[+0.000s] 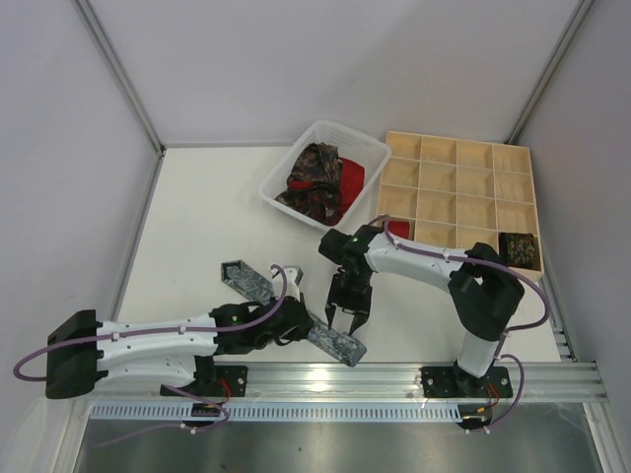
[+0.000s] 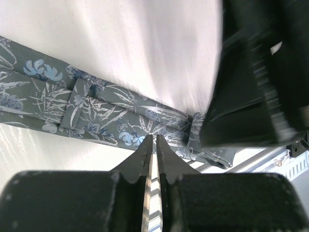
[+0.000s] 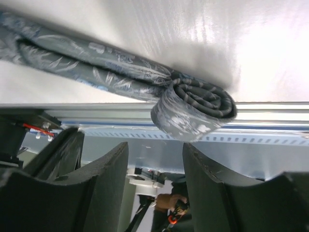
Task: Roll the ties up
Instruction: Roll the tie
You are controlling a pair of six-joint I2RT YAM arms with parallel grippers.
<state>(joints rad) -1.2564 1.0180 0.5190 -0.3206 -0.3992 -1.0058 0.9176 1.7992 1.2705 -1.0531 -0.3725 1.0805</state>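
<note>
A grey patterned tie (image 1: 248, 279) lies slanted across the near table, and its near end is wound into a small roll (image 1: 341, 346) at the table's edge. The right wrist view shows that roll (image 3: 198, 108) just past the tips of my right gripper (image 3: 154, 147), which is open and holds nothing. From above, the right gripper (image 1: 345, 319) points down beside the roll. My left gripper (image 1: 301, 318) is at the tie's middle. Its jaws (image 2: 155, 139) are shut to a thin slit at the edge of the flat tie (image 2: 96, 108), with nothing between them.
A white basket (image 1: 325, 131) at the back holds a dark paisley tie (image 1: 314, 182) and a red one (image 1: 351, 177). To its right, a wooden grid tray (image 1: 458, 187) holds a dark rolled tie (image 1: 519, 247) and something red (image 1: 399, 229). A metal rail (image 1: 394, 374) runs along the near edge.
</note>
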